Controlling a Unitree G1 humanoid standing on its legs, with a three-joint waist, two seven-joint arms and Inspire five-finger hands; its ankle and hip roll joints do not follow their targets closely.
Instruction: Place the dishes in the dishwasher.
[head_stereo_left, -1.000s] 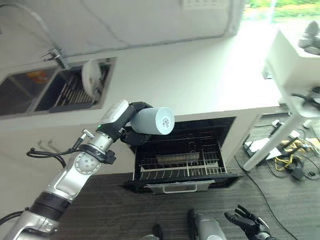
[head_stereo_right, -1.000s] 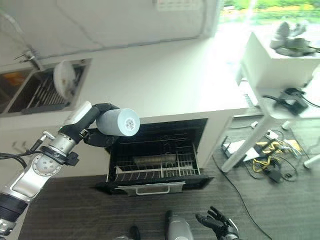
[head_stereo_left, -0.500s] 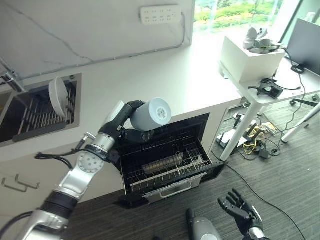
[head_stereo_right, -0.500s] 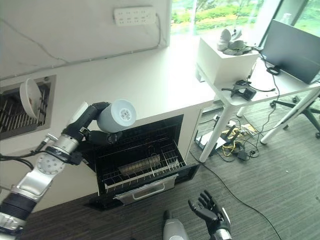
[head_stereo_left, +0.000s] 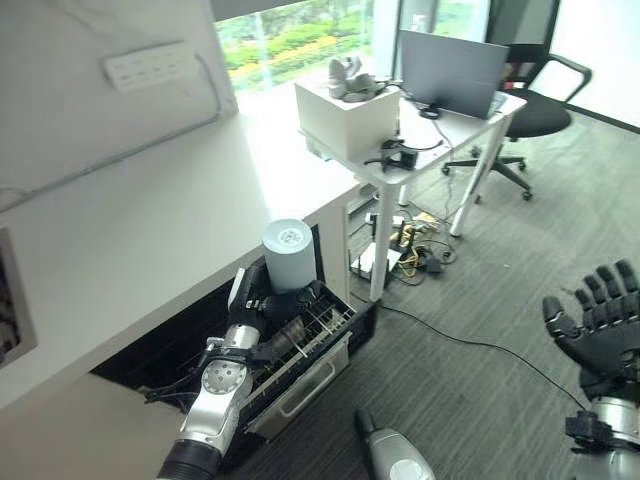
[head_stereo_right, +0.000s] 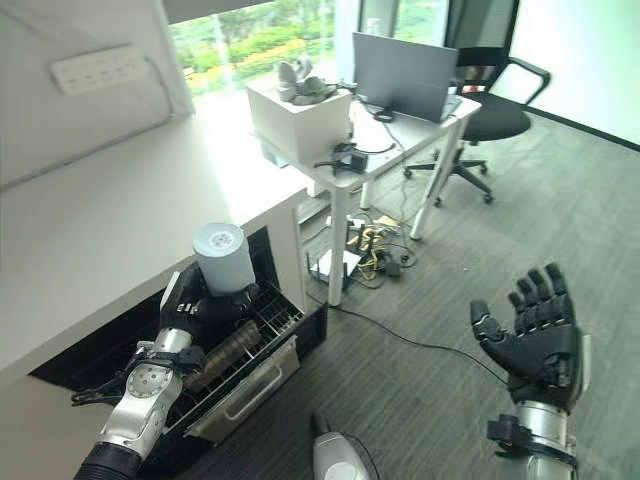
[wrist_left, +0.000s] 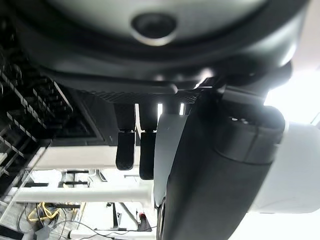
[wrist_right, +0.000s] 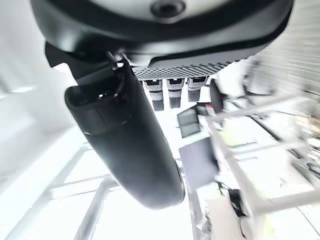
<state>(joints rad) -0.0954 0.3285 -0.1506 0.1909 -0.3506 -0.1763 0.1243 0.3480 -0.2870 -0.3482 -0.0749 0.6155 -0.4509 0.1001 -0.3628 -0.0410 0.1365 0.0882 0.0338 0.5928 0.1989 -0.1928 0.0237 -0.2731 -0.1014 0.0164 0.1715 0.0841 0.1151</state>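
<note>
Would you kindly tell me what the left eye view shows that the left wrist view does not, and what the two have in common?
The left eye view alone shows the white counter, the desk with a laptop, the office chair and the open right hand. The left wrist view alone shows the left hand's fingers from close up. Both share the left hand curled round the white cup and the dishwasher rack.

The left hand (head_stereo_left: 262, 303) has turned the cup (head_stereo_left: 288, 254) upside down.
</note>
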